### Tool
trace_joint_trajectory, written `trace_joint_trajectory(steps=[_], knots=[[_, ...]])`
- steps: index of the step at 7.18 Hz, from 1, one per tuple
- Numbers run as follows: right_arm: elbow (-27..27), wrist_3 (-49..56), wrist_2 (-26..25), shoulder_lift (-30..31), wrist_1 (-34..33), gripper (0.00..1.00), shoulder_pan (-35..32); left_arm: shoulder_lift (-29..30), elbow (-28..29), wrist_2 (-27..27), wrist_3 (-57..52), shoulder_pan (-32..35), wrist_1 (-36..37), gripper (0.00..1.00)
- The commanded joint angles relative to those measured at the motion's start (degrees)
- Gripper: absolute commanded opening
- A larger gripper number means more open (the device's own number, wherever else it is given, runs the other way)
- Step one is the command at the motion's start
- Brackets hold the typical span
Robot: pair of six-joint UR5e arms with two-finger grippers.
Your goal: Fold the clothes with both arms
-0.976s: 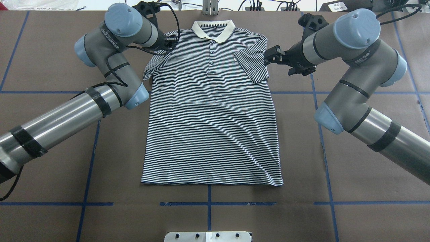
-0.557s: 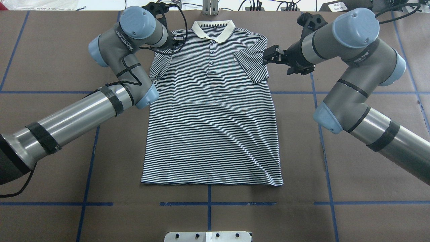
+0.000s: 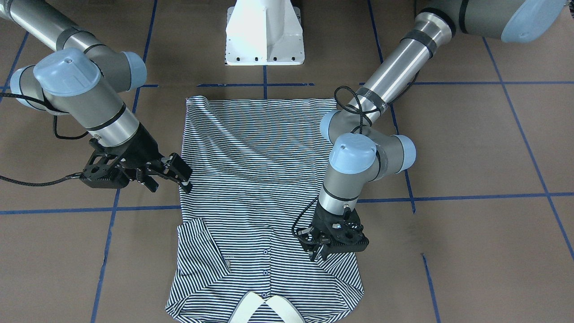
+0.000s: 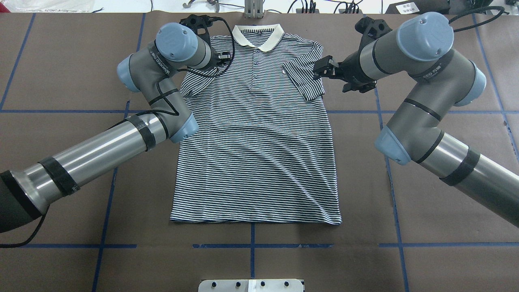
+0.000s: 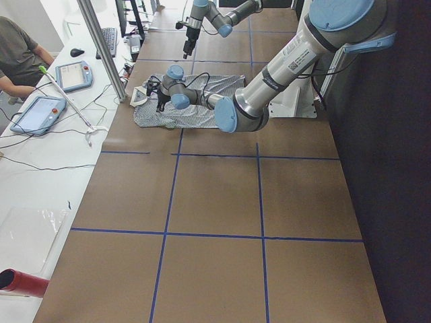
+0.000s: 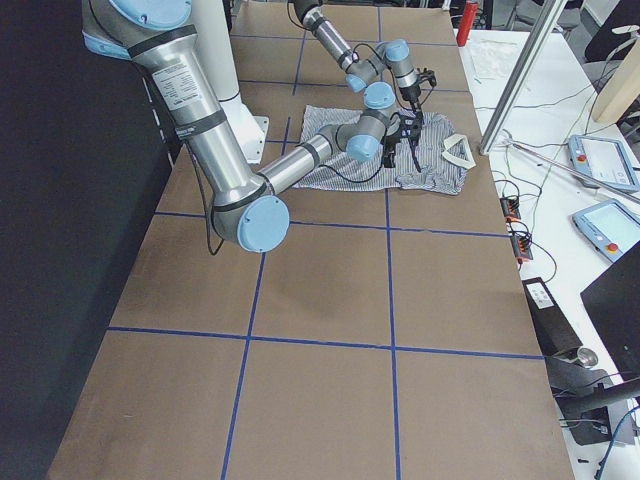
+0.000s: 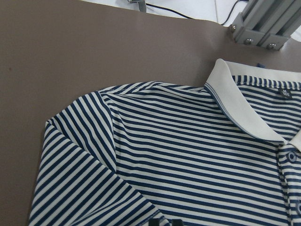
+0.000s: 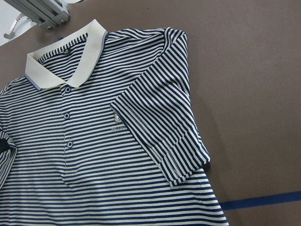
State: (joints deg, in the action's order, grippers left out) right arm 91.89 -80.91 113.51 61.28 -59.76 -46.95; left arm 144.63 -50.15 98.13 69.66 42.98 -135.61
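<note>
- Found the shirt (image 4: 255,154) flat, front up, mid-bench (image 4: 61,61), collar (image 4: 257,35) away from robot.
- Judged soft, light, limp; advise pinching sleeve hems or shoulders.
- Noted left claw (image 3: 317,252) just opening to let go of left sleeve (image 4: 190,83); right claw (image 3: 181,174) open, just beside folded right sleeve (image 8: 160,136).
- Read chest logo (image 8: 117,121) only in right wrist view; saw whole hem (image 4: 255,221) only overhead.

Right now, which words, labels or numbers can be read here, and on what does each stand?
"MLO": first letters under the logo on the shirt; the sleeve hides the rest.
Print on left arm: too blurred to read.
Print on right arm: too blurred to read.
White card past the table's far edge: too small to read.
</note>
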Motion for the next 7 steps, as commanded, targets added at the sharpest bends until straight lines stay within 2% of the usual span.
trace_joint_trajectory(steps=[1,2,3,4,5,7], knots=[[5.54,-10.45,-6.32,2.60,-0.18,1.00,6.82,-8.43,-14.71,1.18,-0.05,-0.18,1.57,0.69],[10.45,-15.28,-13.85,6.71,-0.27,1.00,14.35,-14.06,-22.81,5.62,0.04,-1.14,3.15,0.75],[15.90,-18.29,-21.41,8.58,-6.45,0.99,21.65,-18.20,-29.24,6.45,0.12,-1.67,3.25,0.77],[20.47,-23.63,-30.10,8.77,-16.60,0.98,29.20,-21.20,-33.22,6.55,0.12,-2.28,3.25,0.77],[20.87,-28.73,-34.89,11.21,-17.84,0.94,33.28,-21.75,-33.61,6.55,0.12,-2.46,3.25,0.77],[21.83,-36.13,-35.11,16.75,-18.11,0.85,36.30,-21.85,-33.61,6.46,0.04,-2.55,3.25,0.78]])
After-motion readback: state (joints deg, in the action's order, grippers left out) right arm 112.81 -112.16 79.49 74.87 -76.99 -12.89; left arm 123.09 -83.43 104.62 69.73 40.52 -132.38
